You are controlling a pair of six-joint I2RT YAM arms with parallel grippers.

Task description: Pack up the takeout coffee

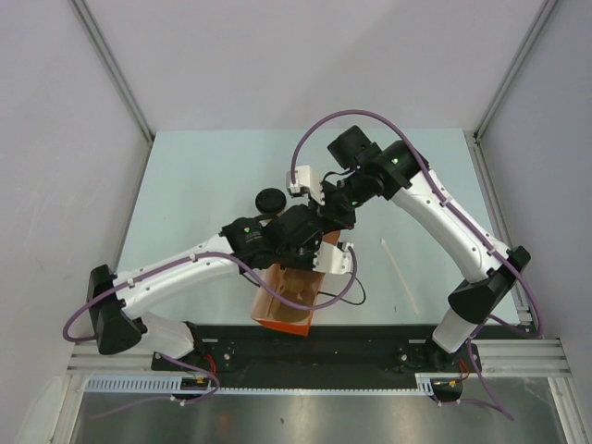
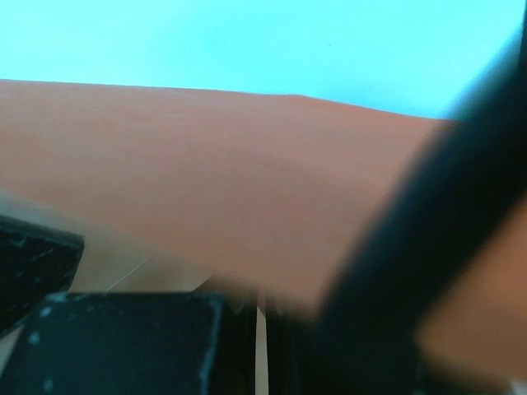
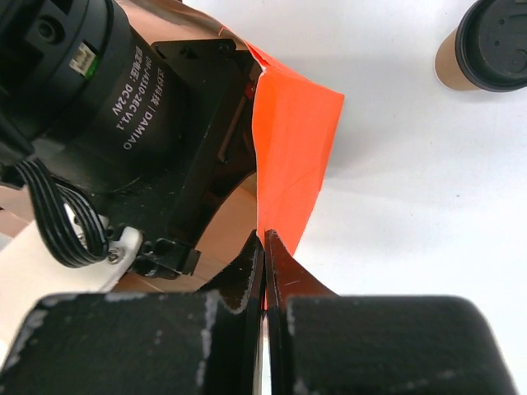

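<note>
The takeout coffee [image 1: 270,200], a tan paper cup with a black lid, stands upright on the table, behind and left of the grippers; its lid also shows in the right wrist view, takeout coffee [image 3: 486,45]. An orange paper bag [image 1: 287,303] sits near the front edge with its mouth toward the arms' wrists. My right gripper [image 3: 263,239] is shut on the bag's orange rim [image 3: 292,140]. My left gripper [image 2: 260,309] is shut, the bag's orange wall [image 2: 214,181] blurred right against its fingertips. From above, both grippers [image 1: 319,242] crowd over the bag's mouth.
A thin white stick [image 1: 398,276] lies on the table, right of the bag. A blurred black cord handle [image 2: 428,247] crosses the left wrist view. White walls enclose the pale table [image 1: 213,166] at the back and sides. The black base rail [image 1: 370,347] runs along the front.
</note>
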